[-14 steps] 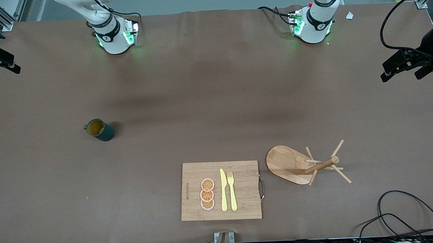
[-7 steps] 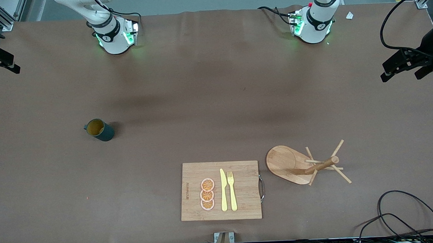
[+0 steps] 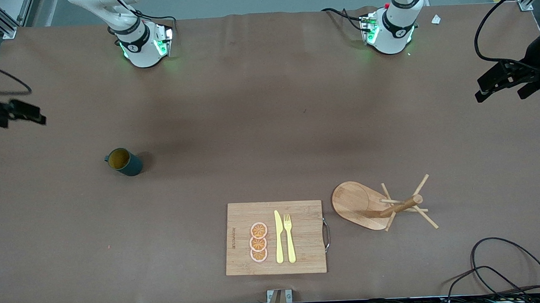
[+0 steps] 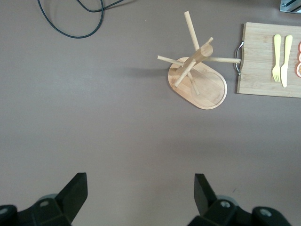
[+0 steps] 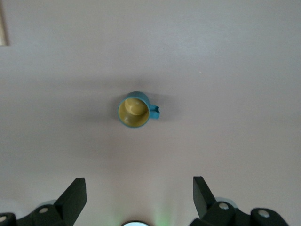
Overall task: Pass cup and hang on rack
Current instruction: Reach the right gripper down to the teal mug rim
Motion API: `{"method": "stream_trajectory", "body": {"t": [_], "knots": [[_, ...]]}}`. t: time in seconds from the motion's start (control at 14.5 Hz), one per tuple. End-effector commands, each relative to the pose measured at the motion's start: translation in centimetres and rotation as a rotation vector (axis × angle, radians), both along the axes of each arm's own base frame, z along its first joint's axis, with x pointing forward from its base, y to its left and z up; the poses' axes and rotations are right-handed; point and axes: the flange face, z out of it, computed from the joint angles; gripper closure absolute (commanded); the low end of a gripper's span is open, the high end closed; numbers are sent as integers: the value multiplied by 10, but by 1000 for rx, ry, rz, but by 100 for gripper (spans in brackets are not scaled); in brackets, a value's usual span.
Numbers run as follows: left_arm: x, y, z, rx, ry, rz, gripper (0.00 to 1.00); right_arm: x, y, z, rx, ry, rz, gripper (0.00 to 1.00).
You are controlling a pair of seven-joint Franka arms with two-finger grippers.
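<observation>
The dark teal cup (image 3: 123,162) stands upright on the brown table toward the right arm's end, its yellow-ochre inside showing. It also shows in the right wrist view (image 5: 135,110), seen from above. The wooden rack (image 3: 381,206) stands near the front camera's edge toward the left arm's end, and also shows in the left wrist view (image 4: 196,75). My right gripper (image 3: 20,114) is high over the table's edge at its own end, open and empty (image 5: 139,186). My left gripper (image 3: 499,87) is high over the table's other end, open and empty (image 4: 139,183).
A wooden cutting board (image 3: 238,262) with a metal handle lies beside the rack. It carries three orange slices (image 3: 258,242), a yellow knife (image 3: 278,236) and a yellow fork (image 3: 289,237). Black cables (image 3: 498,269) lie at the table's corner near the rack.
My right gripper has moved along the table's end toward the cup's level. My left gripper has barely moved. The cup and rack have not moved.
</observation>
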Motion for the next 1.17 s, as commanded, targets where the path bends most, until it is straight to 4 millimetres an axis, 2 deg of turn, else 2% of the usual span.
{"method": "stream_trajectory", "body": {"t": [0.0,0.14,0.35,0.48,0.76,0.9,1.04,1.11], "knots": [[0,2,5,13,-14,-10,0,16,-5,-46,29,-16,160,0],[0,2,5,13,-14,-10,0,11,-17,-103,43,-29,216,0],[0,2,4,13,-14,-12,0,-6,-18,-179,47,-72,303,0],[0,2,4,13,-13,-12,0,-20,-14,-218,52,-89,329,0],[0,2,4,13,-13,-12,0,-41,2,-268,36,-124,352,3],[0,5,5,14,-16,-15,0,-41,7,-284,37,-114,361,16],[-1,6,6,14,-17,-13,0,-40,11,-303,39,-103,366,38],[-1,5,6,14,-17,-15,0,-39,16,-308,40,-107,373,53]]}}
